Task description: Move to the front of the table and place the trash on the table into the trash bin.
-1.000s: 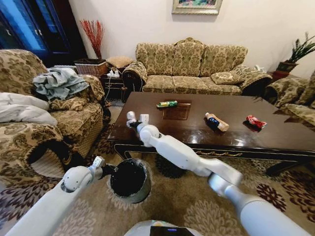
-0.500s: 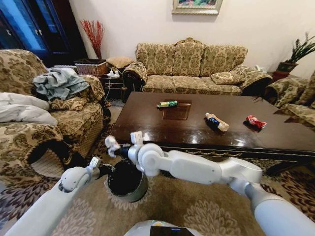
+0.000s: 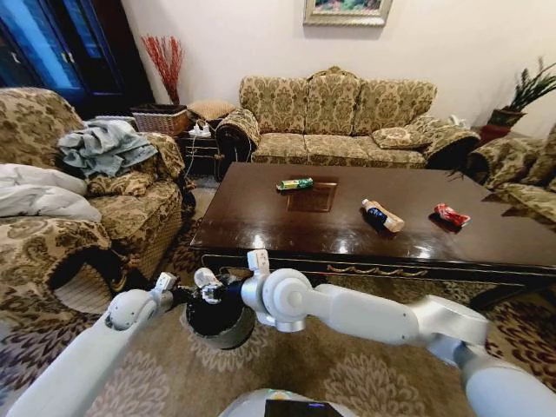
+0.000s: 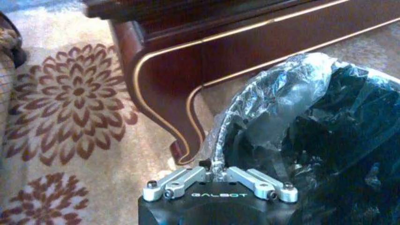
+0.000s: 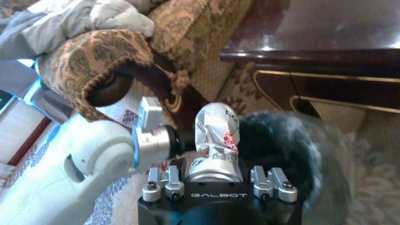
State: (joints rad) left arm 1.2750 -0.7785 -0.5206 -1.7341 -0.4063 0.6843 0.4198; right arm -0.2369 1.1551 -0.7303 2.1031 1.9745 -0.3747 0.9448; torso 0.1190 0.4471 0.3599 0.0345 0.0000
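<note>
The crumpled silver can [image 5: 216,140] is clamped between the fingers of the right gripper [image 3: 208,290], with its long axis running straight out from the palm. In the head view the can is held over the far side of the small round black trash bin [image 3: 217,323] lined with a clear plastic bag, which stands on the patterned carpet [image 3: 347,365] just in front of the corner of the glossy dark-brown wooden table [image 3: 261,221]. The bin's opening lies below and to the right of the can in the right wrist view, so the release is judged to turn on whether the can is carried fully past the rim. The bin's bagged rim is pinched by the left gripper [image 4: 218,180], whose fingers are closed on the plastic-covered edge, and the bin is thereby steadied. On the table top, well apart from the bin, lie the green flat packet [image 3: 294,183], the small tan-and-dark bottle [image 3: 382,215] and the crumpled red wrapper [image 3: 452,215].
</note>
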